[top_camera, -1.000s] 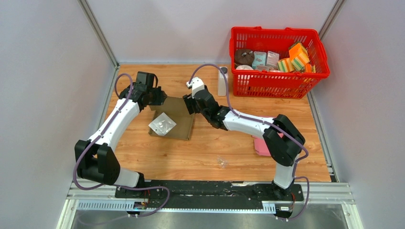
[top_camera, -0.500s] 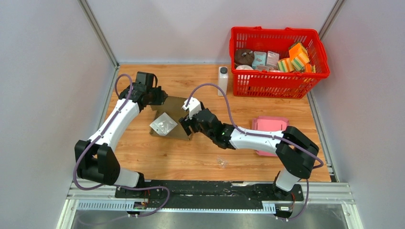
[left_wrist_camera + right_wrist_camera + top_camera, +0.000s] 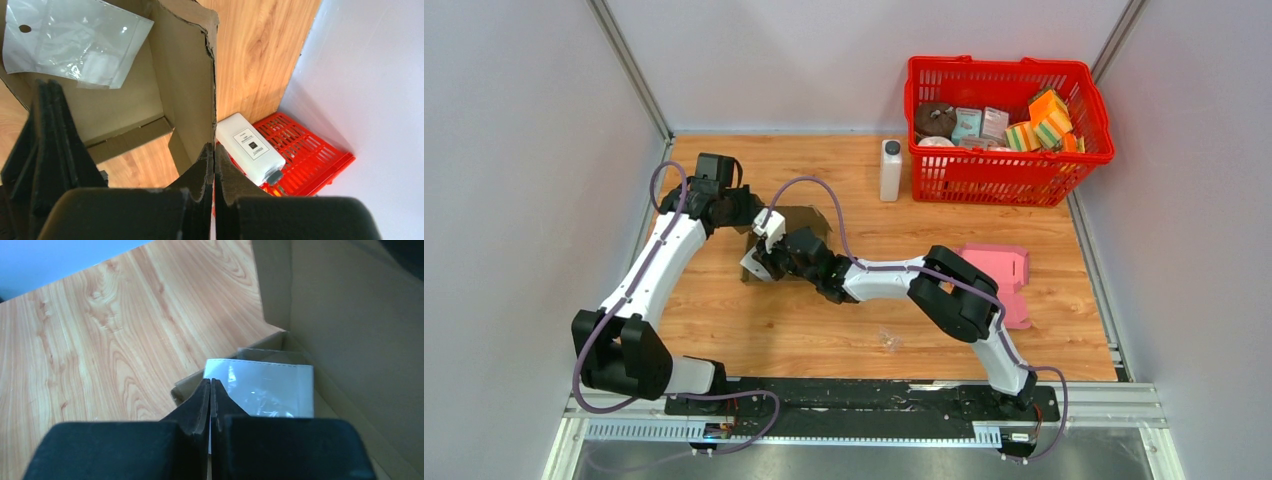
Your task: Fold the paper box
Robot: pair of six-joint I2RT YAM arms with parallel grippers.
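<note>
The paper box [image 3: 809, 222] is brown cardboard, lying open on the wooden table at centre left. A clear plastic bag [image 3: 751, 264] lies in it by the near left corner. My left gripper [image 3: 746, 212] is shut on the box's upright side flap [image 3: 185, 75], whose edge runs down into the jaws [image 3: 214, 152]. The bag [image 3: 75, 42] shows on the box floor beyond. My right gripper [image 3: 762, 262] reaches over the box from the right. Its jaws [image 3: 210, 385] are shut at the left edge of the bag [image 3: 270, 387], which lies flat in the box. The box wall [image 3: 350, 340] rises at the right.
A red basket [image 3: 1009, 160] full of small goods stands at the back right, with a white bottle [image 3: 890, 170] just left of it. A flat pink carton [image 3: 999, 275] lies right of centre. A small clear scrap [image 3: 890, 341] lies near the front.
My right arm swung from the box's far right side across to its near left corner, and its jaws closed at the bag. The left arm shifted slightly left with the flap.
</note>
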